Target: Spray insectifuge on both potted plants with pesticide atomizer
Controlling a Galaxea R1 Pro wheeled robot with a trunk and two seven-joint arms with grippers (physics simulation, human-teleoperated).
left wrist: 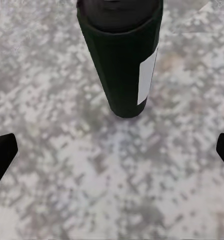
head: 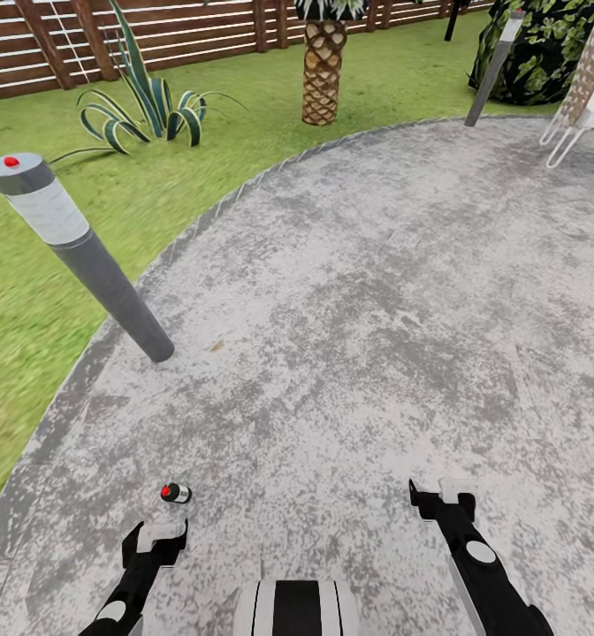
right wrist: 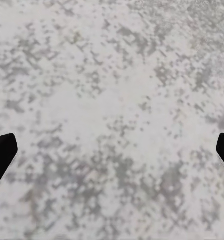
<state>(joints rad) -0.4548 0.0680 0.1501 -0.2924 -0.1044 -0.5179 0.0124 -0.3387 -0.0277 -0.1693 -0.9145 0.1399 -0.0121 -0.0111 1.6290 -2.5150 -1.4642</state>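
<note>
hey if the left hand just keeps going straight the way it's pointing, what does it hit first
Most likely the pesticide atomizer. In the left wrist view the dark bottle stands on the grey patio just beyond the open left hand, roughly centred between the fingers. How steeply the hand points down is unclear, so it might touch paving first.

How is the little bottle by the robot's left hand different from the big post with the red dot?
The pesticide atomizer is small and dark, with a white label on its side; the lamp post is far bigger, grey with a pale band. The atomizer sits just ahead of the left gripper; the post stands at the patio's edge beside the lawn. Both show red on top.
</note>
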